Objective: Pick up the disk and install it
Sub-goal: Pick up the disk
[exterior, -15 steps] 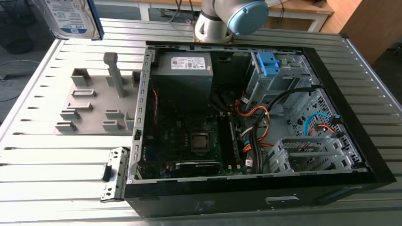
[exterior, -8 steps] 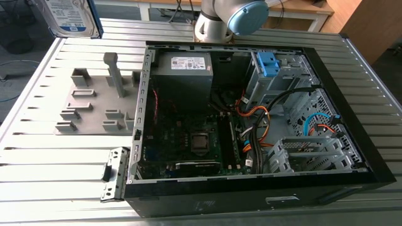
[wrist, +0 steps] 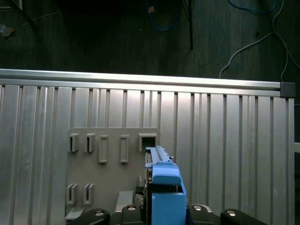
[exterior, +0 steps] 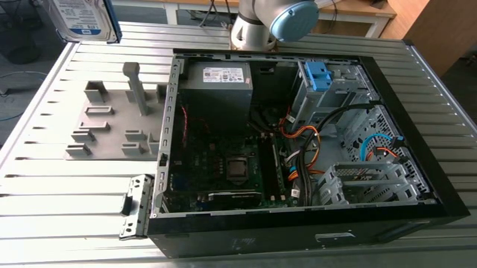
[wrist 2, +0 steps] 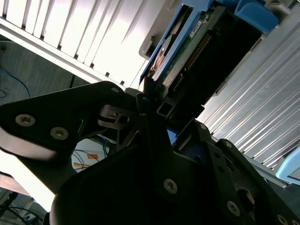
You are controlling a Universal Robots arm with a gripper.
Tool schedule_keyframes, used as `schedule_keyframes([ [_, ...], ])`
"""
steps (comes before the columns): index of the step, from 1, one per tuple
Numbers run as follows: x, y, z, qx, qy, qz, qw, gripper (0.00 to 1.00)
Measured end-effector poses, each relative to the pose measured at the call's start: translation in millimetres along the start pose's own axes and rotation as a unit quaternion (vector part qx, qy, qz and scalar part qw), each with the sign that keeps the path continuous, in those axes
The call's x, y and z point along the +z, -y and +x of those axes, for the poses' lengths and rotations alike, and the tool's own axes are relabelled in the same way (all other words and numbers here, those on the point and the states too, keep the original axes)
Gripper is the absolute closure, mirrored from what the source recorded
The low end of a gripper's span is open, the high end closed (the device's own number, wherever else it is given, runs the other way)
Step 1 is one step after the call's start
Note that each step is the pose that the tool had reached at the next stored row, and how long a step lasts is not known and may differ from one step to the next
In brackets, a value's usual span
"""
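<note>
My gripper [wrist 2: 152, 99] is clamped on the disk [wrist 2: 187, 49], a flat rectangular silver metal hard drive with a white-and-blue label and a blue plastic carrier frame. In the second wrist view my jaws pinch one end of it. It's seen edge-on with the green circuit board side and connector row showing; the actual contact spots are lost in shadow. In the exterior view the disk [exterior: 82, 19] hangs label-out at the top corner on the exterior view's left, upper part cut off by the frame edge. It is off the slatted aluminium table [exterior: 75, 190] and well apart from the open black computer case [exterior: 298, 237]. A grey plastic fixture plate with upright slots [exterior: 111, 125] lies on the table just beside the case, on the exterior view's left. In the first wrist view the disk [wrist: 166, 192] is edge-on again and overlaps that plate [wrist: 112, 178]; I can't tell how high above it. Inside the case are a larger grey metal box with a small white label [exterior: 216, 92], a bare blue plastic bracket [exterior: 316, 75] in the silver drive cage, a green motherboard [exterior: 223, 162] half in shade, and tangled orange and black cables [exterior: 305, 139] that are hard to trace. My grey arm joint with its blue cap [exterior: 291, 19] stands behind the case, cut off at the top.
</note>
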State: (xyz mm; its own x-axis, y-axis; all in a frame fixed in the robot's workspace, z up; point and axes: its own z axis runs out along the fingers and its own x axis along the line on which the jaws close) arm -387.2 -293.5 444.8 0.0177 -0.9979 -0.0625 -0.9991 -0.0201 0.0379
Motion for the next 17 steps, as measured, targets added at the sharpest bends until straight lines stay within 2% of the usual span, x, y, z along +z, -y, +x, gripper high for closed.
schedule_keyframes([
  [17,-9.7,-0.4,-0.6,0.0,0.0,0.0,1.0,0.64],
])
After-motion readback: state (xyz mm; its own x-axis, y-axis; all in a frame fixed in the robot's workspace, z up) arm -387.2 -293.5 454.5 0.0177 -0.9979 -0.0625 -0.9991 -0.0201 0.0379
